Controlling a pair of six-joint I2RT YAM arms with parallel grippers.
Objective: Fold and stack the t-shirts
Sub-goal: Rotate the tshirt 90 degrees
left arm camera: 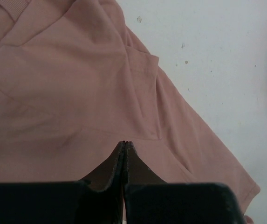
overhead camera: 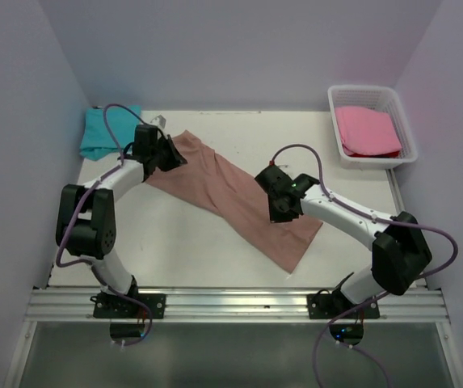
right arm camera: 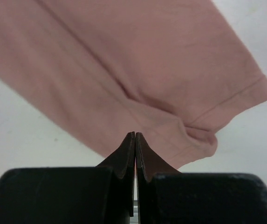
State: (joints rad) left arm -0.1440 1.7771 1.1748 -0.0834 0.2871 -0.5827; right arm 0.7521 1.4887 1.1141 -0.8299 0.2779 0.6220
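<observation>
Table (overhead camera: 183,250): three tees (overhead camera: 231,198) (overhead camera: 102,136) (overhead camera: 367,129); left end effector (left arm camera: 124,144), right end effector (right arm camera: 135,135) clamped, maybe gripping one.

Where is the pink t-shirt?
In the top view, the pink t-shirt lies inside the white basket at the far right corner of the table.
</observation>
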